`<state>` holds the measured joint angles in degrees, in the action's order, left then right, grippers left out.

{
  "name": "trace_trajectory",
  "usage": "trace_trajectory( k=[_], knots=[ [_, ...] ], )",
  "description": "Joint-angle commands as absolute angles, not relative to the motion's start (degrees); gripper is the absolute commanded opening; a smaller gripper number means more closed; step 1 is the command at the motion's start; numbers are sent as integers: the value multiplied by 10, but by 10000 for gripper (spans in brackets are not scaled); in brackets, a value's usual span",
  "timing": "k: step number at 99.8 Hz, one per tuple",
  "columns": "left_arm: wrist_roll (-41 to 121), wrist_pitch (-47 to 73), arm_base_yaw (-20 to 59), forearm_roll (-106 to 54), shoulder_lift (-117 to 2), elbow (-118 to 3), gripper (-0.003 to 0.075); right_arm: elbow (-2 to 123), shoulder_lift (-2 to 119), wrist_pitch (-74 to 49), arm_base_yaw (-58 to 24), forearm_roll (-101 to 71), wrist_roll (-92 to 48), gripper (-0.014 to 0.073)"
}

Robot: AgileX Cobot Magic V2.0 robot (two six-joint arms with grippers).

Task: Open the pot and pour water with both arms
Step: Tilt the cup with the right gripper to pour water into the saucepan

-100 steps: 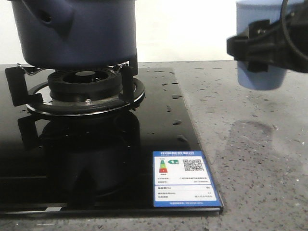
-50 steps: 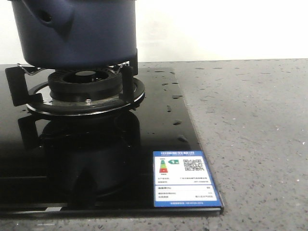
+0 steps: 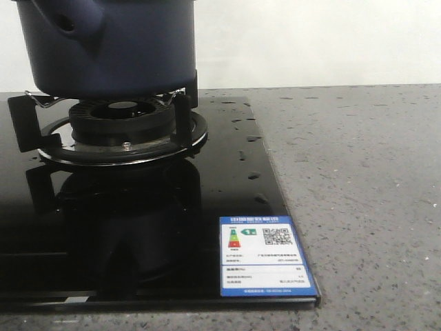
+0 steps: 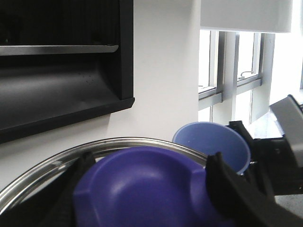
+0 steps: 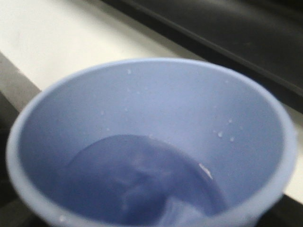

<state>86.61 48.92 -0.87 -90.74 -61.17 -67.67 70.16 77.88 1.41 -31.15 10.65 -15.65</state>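
Spanning the front view: grey speckled worktop [image 3: 358, 179], carrying a glossy black glass hob [image 3: 227, 200] dotted with water drops. Sitting on the burner stand [image 3: 124, 131] at the hob's far left: the pot [image 3: 110, 48], dark navy, stubby hollow handle facing the camera; top cut off by the frame in the front view, so lid on or off not showing from there. Showing in the left wrist view: a steel-rimmed lid [image 4: 109, 156] with a purple-blue dished knob [image 4: 142, 184], black fingers [image 4: 227, 184] of the left gripper [image 4: 147, 189] standing on either side of the knob, apparently closing on it and lifting the lid clear of the pot, with wall and range hood behind rather than stove below. Filling the right wrist view: a light blue cup [image 5: 151, 142], water pooling in its bottom, droplets clinging to the inner wall. Holding that cup, seemingly: the right gripper [image 4: 279, 142], seen from the left wrist camera wrapping around the cup just beside the lid; exact jaw spacing not showing.

Judging progress: opening apparently done, lid being held up; pouring still to come, since water is sitting in the cup. Remaining: bringing the cup over the pot's mouth and tipping. Smallest item: an energy-rating sticker [image 3: 265, 256] on the hob's near right corner.
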Motion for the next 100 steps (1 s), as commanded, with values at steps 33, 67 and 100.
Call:
trace_trajectory(
  k=[33, 67, 100],
  knots=[
    [846, 475, -9, -956, -590, -699, 265, 810, 866, 18, -363, 235, -161, 318],
    [845, 475, -9, -956, -590, -699, 265, 814, 892, 15, -364, 365, -161, 317],
    [844, 478, -9, -956, -590, -699, 265, 819, 892, 11, -352, 448, -161, 317]
  ],
)
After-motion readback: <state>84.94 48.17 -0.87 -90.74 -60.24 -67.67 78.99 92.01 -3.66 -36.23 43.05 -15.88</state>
